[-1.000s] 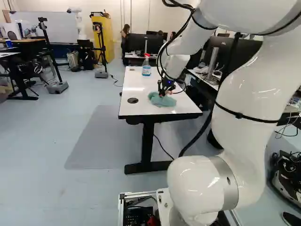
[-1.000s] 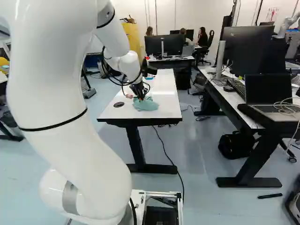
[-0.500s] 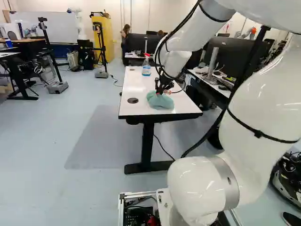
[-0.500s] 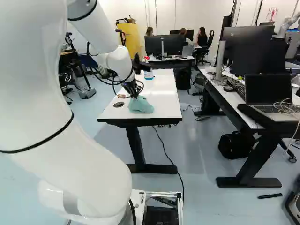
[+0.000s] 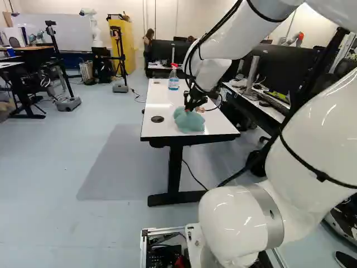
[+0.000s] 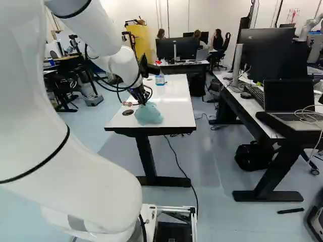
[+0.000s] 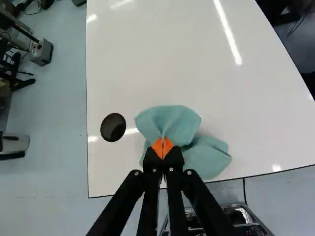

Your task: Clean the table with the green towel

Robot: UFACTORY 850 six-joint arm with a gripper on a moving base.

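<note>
The gripper [image 5: 188,109] is holding the green towel [image 7: 172,120] clamped between its orange pads [image 7: 157,146], which are standing close together. The towel is lying bunched on the white counter [image 5: 162,103], near the end that is facing the base. A round black disc [image 7: 113,127] is sitting just beside the cloth, and a spray bottle [image 5: 173,81] is standing upright farther along the counter, well apart from the towel.
</note>
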